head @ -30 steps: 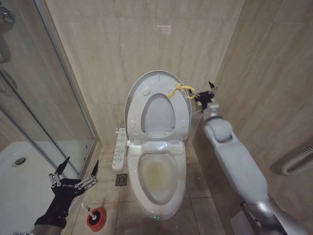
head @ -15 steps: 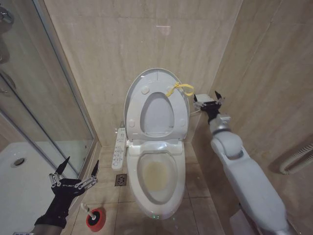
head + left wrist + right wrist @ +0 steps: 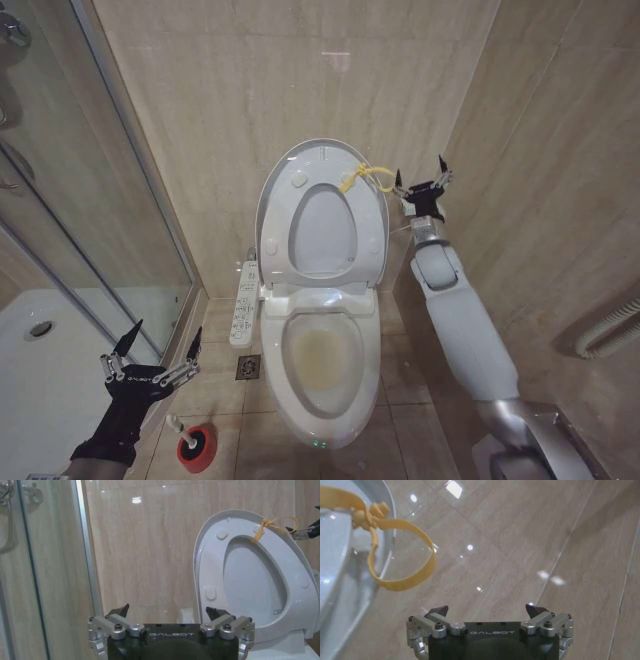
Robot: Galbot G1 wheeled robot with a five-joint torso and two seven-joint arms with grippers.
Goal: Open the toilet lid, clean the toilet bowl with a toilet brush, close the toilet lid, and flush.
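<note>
Yellow cord loop (image 3: 368, 177) on the raised toilet lid (image 3: 322, 215) hangs just beside the right gripper's (image 3: 421, 184) open, empty jaws.

The toilet lid (image 3: 322, 215) is glossy white, with a yellow cord loop (image 3: 368, 177) at its edge. The toilet bowl (image 3: 322, 362) is white, stained yellowish-brown inside. Beside the bowl stands a red holder cup (image 3: 197, 447). The walls (image 3: 250, 90) are beige, faintly veined tile.

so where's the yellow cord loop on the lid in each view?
Head view: yellow cord loop hangs at the raised glossy white oval toilet lid's top rim, beside the open right gripper.
Left wrist view: loop at the lid's rim.
Right wrist view: loop ahead of the gripper.
Shared landmark: the lid's rim.
</note>
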